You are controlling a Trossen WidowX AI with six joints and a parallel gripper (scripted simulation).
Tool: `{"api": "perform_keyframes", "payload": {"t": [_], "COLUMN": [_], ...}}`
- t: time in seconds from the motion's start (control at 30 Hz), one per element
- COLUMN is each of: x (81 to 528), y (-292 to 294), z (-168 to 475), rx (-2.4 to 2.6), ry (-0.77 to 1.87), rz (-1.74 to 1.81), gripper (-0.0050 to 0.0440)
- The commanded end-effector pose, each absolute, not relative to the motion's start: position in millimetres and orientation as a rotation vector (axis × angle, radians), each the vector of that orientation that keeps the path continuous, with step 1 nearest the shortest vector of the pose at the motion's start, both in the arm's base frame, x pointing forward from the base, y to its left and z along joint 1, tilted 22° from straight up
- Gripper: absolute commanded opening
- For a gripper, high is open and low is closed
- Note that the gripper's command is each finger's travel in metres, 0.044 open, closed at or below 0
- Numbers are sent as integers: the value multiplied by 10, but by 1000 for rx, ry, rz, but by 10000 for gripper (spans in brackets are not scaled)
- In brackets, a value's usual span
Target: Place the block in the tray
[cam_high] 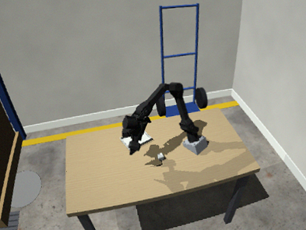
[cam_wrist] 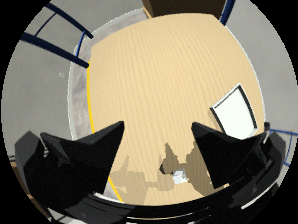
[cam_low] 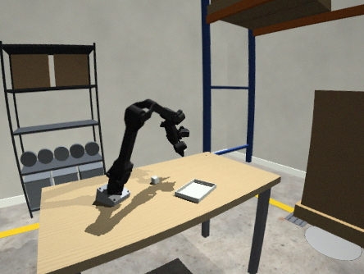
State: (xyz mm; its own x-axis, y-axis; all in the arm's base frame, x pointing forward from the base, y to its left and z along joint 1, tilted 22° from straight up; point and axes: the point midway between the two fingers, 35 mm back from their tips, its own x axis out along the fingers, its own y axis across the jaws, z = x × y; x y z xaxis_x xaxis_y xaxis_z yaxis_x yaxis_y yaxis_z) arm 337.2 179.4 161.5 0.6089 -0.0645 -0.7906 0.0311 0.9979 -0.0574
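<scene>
The block is a small pale cube (cam_high: 161, 156) lying on the wooden table top, in the arm's shadow; it also shows in the exterior view (cam_low: 155, 180) and small near the bottom of the wrist view (cam_wrist: 178, 176). The white tray (cam_low: 195, 190) lies flat on the table, partly hidden behind the arm in the top view (cam_high: 136, 139), and at the right in the wrist view (cam_wrist: 234, 112). My gripper (cam_low: 182, 150) is open and empty, raised well above the table, apart from both the block and the tray. Its fingers frame the block on the table in the wrist view.
The arm's grey base (cam_high: 195, 144) is fixed on the table to the right of the block. A blue hand truck (cam_high: 180, 60) stands behind the table. A shelf unit (cam_low: 53, 123) and a large brown box (cam_low: 336, 160) stand off the table.
</scene>
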Motion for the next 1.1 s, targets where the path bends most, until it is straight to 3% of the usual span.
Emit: {"api": "perform_keyframes", "payload": {"t": [0.0, 0.53, 0.57, 1.07], "x": [3380, 3380, 3380, 2925], "y": [1804, 1804, 1804, 1649], "z": [1707, 1707, 1707, 1295], "rx": [-24, -24, -24, 317], "ry": [894, 894, 894, 1008], "rz": [-48, -48, -48, -321], "gripper": [400, 400, 0, 0]}}
